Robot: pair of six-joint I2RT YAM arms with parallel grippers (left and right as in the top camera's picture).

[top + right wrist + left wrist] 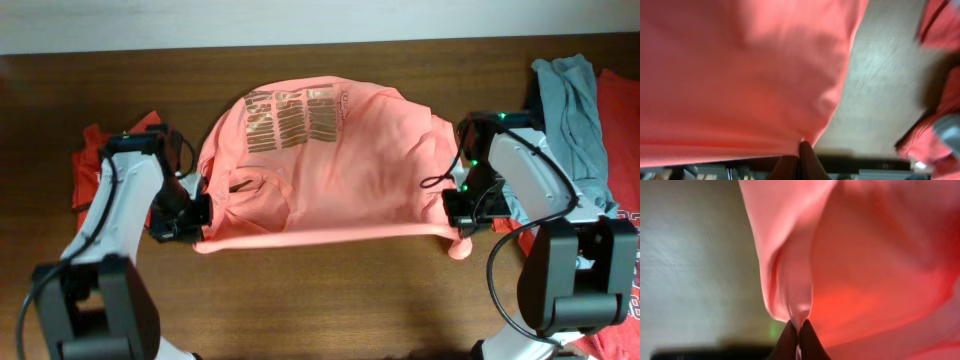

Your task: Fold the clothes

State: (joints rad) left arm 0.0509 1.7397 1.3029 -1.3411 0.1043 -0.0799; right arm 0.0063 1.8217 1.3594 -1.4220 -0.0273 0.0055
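1. At the far-left edge a red-orange shirt (88, 170) lies bunched on the table (330, 300), partly hidden behind my left arm. I judge it is parked there to leave the middle free for working.
2. My left gripper (200, 212) is pinched tight on the near-left corner of the salmon-pink T-shirt (330, 170). In the wrist view the fingers meet with only a thin fold of cloth between them. I hold at the corner so the whole edge can travel with me.
3. The T-shirt lies mid-table between my arms, its bronze lettering (295, 118) face up toward the far left. The near edge runs taut in a line from one grip to the other. I judge that tension is deliberate: a straight hem gives a straight crease when it is carried over toward the far side.
4. My right gripper (457, 218) is clamped on the near-right corner, fingers together on the cloth, with a small tail of fabric hanging past. It mirrors the left hold so neither side sags.
5. At the right edge a grey-teal shirt (570, 120) and a red shirt (620, 120) are heaped just beside my right arm, apparently waiting their turn. They sit close enough that I could snag them.
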